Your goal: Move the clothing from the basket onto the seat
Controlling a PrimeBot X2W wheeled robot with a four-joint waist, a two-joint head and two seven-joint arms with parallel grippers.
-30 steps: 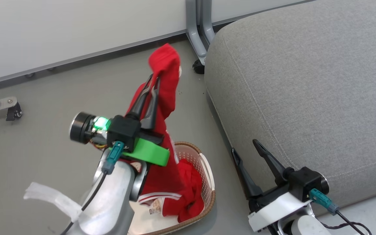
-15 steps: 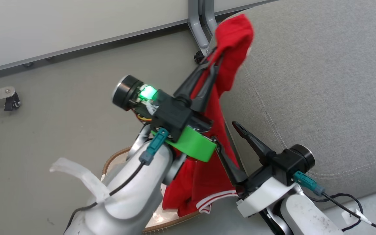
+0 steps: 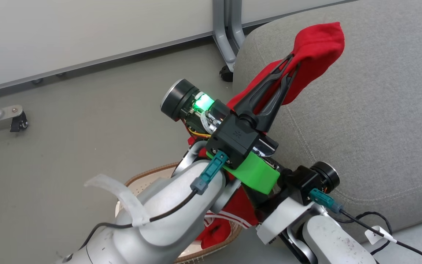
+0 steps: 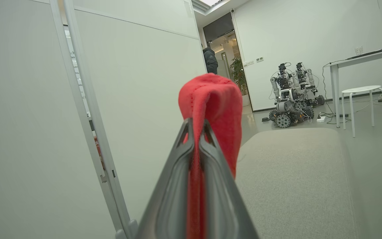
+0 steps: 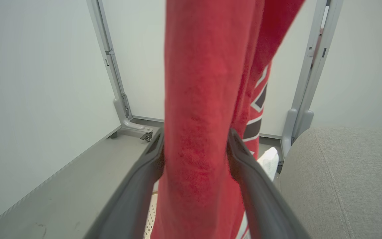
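My left gripper [image 3: 289, 65] is shut on the red clothing [image 3: 317, 40] and holds it high over the left edge of the grey seat [image 3: 372, 117]. The fabric hangs down from there toward the basket [image 3: 148, 174], where more red cloth with white stripes [image 3: 216, 229] lies. The left wrist view shows the left gripper [image 4: 196, 129] pinching a fold of clothing [image 4: 211, 96], with the seat [image 4: 293, 172] beyond. My right gripper [image 5: 196, 151] stands open and wide, its fingers [image 5: 158, 159] flanking the hanging clothing [image 5: 194, 99] and touching its sides.
A grey partition leg [image 3: 225, 36] with a caster stands on the floor at the seat's far left corner. Another wheeled foot [image 3: 17, 123] sits at the far left. Past the seat are parked robots [image 4: 290, 99], a white stool [image 4: 363, 91] and a person in a doorway [image 4: 210, 59].
My left gripper has swung right with the clothing, from above the floor to over the seat's edge. The right gripper has moved left, under the left arm, around the hanging fabric.
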